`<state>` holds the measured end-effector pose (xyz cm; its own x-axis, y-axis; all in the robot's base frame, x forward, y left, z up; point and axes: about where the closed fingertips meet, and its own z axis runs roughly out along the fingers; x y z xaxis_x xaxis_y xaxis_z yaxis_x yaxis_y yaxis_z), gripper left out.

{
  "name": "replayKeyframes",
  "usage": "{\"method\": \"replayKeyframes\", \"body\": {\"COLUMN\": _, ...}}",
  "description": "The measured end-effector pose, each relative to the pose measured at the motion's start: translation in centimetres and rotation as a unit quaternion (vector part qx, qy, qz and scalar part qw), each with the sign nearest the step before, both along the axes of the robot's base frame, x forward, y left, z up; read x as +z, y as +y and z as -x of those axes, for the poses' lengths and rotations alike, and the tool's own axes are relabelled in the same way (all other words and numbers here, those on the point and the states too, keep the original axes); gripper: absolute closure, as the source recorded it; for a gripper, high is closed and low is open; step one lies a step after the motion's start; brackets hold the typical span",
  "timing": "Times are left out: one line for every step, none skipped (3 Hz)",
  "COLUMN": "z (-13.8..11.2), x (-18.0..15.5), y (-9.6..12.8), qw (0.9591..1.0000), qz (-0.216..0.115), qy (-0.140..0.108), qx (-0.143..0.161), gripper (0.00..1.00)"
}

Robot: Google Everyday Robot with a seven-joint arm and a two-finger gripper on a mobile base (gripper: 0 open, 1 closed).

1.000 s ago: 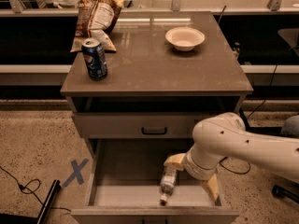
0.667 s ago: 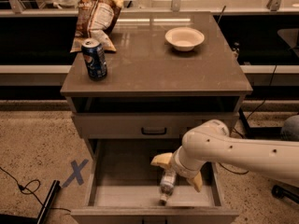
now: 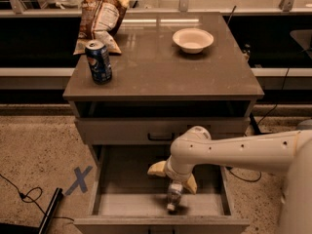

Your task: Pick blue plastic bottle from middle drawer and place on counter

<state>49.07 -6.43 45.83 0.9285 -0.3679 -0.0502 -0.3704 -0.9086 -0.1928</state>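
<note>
The blue plastic bottle (image 3: 173,195) lies on the floor of the open middle drawer (image 3: 122,204), near its front, cap toward the front edge. My gripper (image 3: 174,177) reaches down into the drawer from the right, right over the bottle's far end. Its two tan fingers (image 3: 158,168) are spread apart, one on each side of the bottle's far end, and are not closed on it. The white arm hides the bottle's far part. The counter (image 3: 161,67) is the glossy grey-brown cabinet top above.
On the counter stand a blue soda can (image 3: 99,62) at the front left, a snack bag (image 3: 102,13) at the back left and a white bowl (image 3: 193,39) at the back right. A shut drawer front (image 3: 122,130) sits above the open drawer. A cable and blue X mark (image 3: 79,179) lie on the floor to the left.
My arm has swung left across the drawer. The gripper has moved from the right of the bottle to straddle its far end. The bottle has not moved.
</note>
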Motion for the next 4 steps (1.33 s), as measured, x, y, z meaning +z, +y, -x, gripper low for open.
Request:
{"method": "replayKeyframes", "body": {"z": -1.2, "x": -3.5, "y": 1.0, "qw": 0.9996, "qz": 0.017, "qy": 0.018, "qx": 0.016, "gripper": 0.00}}
{"method": "replayKeyframes", "body": {"z": -2.3, "x": -6.3, "y": 0.8, "qw": 0.9991, "qz": 0.009, "qy": 0.038, "qx": 0.015, "gripper": 0.00}}
{"method": "replayKeyframes", "body": {"z": -2.6, "x": -7.8, "y": 0.5, "qw": 0.9991, "qz": -0.003, "qy": 0.041, "qx": 0.014, "gripper": 0.15}}
{"method": "replayKeyframes", "body": {"z": -2.5, "x": -8.5, "y": 0.3, "qw": 0.9993, "qz": -0.011, "qy": 0.034, "qx": 0.014, "gripper": 0.39}}
